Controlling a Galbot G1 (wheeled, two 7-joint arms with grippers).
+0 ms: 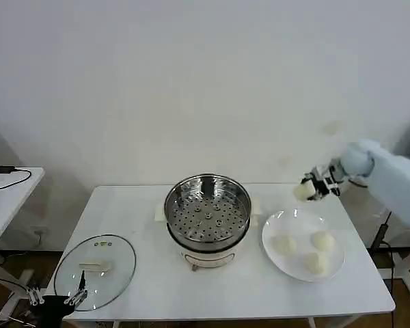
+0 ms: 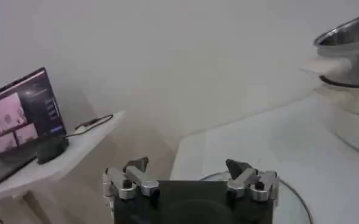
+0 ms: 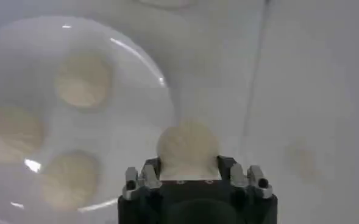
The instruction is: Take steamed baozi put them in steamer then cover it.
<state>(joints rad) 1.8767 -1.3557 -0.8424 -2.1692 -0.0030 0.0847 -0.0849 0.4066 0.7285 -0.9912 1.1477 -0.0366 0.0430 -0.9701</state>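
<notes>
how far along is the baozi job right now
Nothing is in the shiny steel steamer yet. The right claw holds one cream-white bun above the table; three buns wait on the white plate. The clear glass lid lies near the open left claw.

No text could be read; the laptop screen (image 2: 22, 115) showed only blurred windows, nothing legible.

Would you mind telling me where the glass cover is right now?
In the head view the cover lies flat on the table's front-left corner, left of the steamer, with the left pincer at its near edge.
</notes>
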